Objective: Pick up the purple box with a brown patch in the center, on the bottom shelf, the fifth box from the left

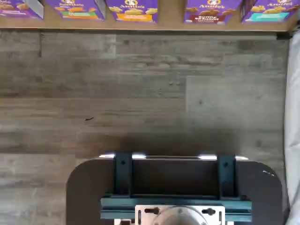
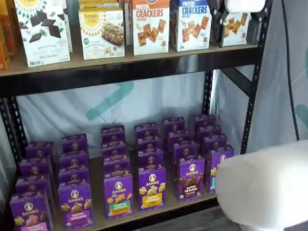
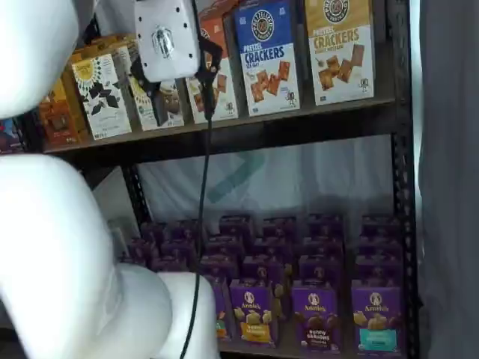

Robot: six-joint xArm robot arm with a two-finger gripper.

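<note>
Wrist view shows only the floor, the dark mount with its teal brackets, and a row of purple cartons along the bottom shelf (image 1: 140, 27); among them the purple box (image 1: 212, 11) with the brown patch sits between an orange-banded carton and a teal-banded one. In both shelf views that same purple box (image 2: 191, 178) (image 3: 314, 314) stands upright at the front edge of the bottom shelf (image 2: 159, 209), its long axis vertical, its face turned outward, with matching cartons filed behind it. The end effector (image 3: 178, 101) hangs well above the purple box, level with the upper shelf and in front of the cracker boxes there, with a cable trailing down beside it; the coming move therefore turns on a long descent and a shift across toward the box's column before any reach inward. Its black fingers are spread, and they show side-on against the cartons behind. One shelf view gives the white body of the end effector clearly; the other shows only a dark and white corner of it (image 2: 236, 12), but reads the box front plainly.
</note>
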